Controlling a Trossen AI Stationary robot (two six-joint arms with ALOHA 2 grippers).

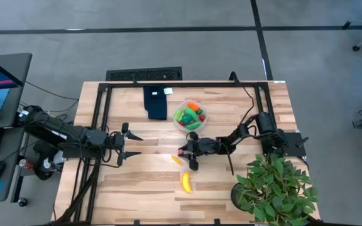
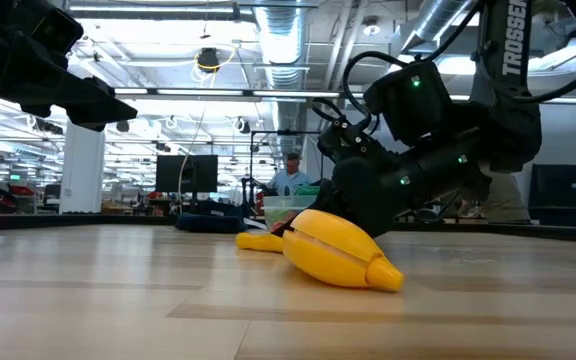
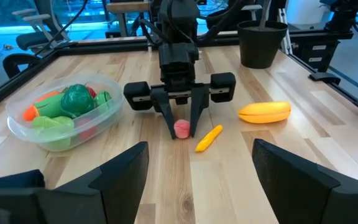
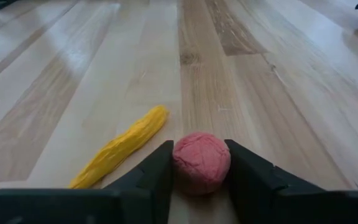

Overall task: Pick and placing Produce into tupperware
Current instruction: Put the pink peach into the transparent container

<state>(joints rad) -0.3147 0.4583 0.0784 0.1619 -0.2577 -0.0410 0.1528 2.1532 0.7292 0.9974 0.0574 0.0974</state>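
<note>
Looking across the table point(image 1: 143, 182), we saw the right gripper point(image 3: 183, 130) clamped on a small red strawberry point(image 4: 201, 162) resting on the wood beside a yellow pepper point(image 4: 120, 148). The tupperware point(image 3: 107, 115) sat nearby holding green produce point(image 3: 78, 99); the left gripper point(image 1: 131, 146) waited wide apart.

— What stands at the bench's point(image 1: 137, 188) near right corner?
— A leafy potted plant point(image 1: 274, 188) in a dark pot.
— And at the far edge?
— A dark blue folded cloth point(image 1: 156, 102); a keyboard point(image 1: 144, 75) lies just beyond it.
</note>
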